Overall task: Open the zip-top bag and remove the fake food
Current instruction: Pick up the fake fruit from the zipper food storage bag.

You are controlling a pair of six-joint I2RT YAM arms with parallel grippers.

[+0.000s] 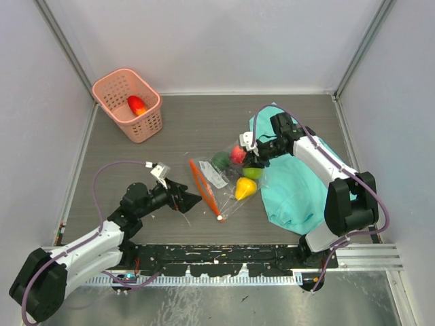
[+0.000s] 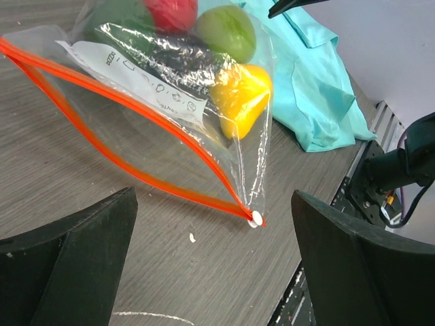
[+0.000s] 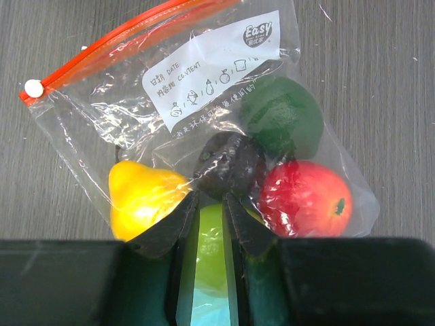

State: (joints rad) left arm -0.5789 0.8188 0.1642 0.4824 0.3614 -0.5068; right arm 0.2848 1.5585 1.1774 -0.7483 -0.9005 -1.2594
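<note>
Right tool (image 3: 211, 204) hovering above the bag's (image 3: 102, 115) closed end, on the worktop (image 3: 380, 68); left tool (image 2: 214, 204) spread wide at its unzipped mouth. End to be raised slowly so fake food (image 3: 306, 200) is spilled out.

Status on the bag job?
Left tool open, facing zip-top bag mouth. Right tool nearly shut above its closed end. Zip open, fake food inside. Nothing blocking the mouth.
</note>
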